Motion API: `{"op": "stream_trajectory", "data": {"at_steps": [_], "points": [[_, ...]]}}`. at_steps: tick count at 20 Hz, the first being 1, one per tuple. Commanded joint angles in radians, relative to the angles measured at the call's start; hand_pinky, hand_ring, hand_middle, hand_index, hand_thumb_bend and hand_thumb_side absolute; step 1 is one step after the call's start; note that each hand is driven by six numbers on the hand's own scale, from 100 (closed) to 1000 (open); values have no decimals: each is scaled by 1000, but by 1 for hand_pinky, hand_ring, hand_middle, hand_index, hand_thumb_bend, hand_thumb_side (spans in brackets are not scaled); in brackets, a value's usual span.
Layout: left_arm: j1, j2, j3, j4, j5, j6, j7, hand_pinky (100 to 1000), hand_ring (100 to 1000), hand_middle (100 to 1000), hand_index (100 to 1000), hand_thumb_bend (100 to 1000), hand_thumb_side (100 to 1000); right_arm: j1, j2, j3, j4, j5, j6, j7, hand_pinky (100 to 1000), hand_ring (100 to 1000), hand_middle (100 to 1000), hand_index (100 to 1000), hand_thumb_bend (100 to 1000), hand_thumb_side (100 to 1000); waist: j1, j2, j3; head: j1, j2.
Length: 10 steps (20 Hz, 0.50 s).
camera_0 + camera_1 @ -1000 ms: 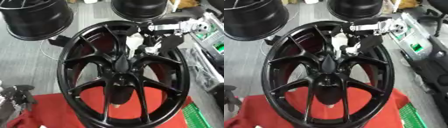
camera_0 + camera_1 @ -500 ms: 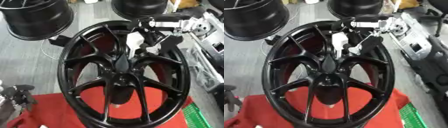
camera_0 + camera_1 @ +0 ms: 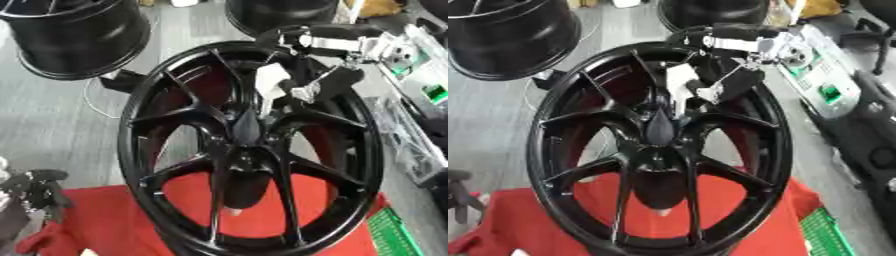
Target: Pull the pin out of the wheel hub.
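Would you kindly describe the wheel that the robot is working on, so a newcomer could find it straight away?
Find the red cloth at the near edge. The wheel stands on it, facing the camera, its black spokes meeting at a central hub. Unlike the two black rims lying behind, the right hand reaches into it.

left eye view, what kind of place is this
Likely a workshop or a wheel assembly bay. A big black wheel stands on a red cloth, two more black rims sit on the grey floor behind, and metal equipment lines the right side.
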Motion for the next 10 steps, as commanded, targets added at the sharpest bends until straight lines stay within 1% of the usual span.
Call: {"op": "stream_trajectory", "data": {"at_steps": [1,3,7,8,10], "points": [[-11,21,-3,-13,3,-2,-1,608,367,454,769,100,916,-12,-18,-7,-5,6,0,6,339,433,994,994,100,327,-3,-21,1,-3,-1],[-12,21,-3,-14,3,-2,-1,608,367,454,769,100,917,-3,-25,-6,-14,6,-1,17,335,430,986,993,100,358,-4,-21,2,-3,-1],[-14,21,-3,-14,3,-1,-1,608,366,453,769,100,916,8,-33,-4,-26,5,4,50,330,422,967,990,100,487,-5,-21,3,-2,0],[-14,21,-3,-14,3,-1,-1,608,366,453,769,100,917,9,-34,-3,-27,7,6,62,325,417,953,988,100,532,-6,-21,4,-2,-1],[-14,21,-2,-14,3,0,0,608,366,453,769,100,917,11,-34,-3,-29,8,10,86,319,410,932,986,100,562,-6,-21,4,-1,0]]}}
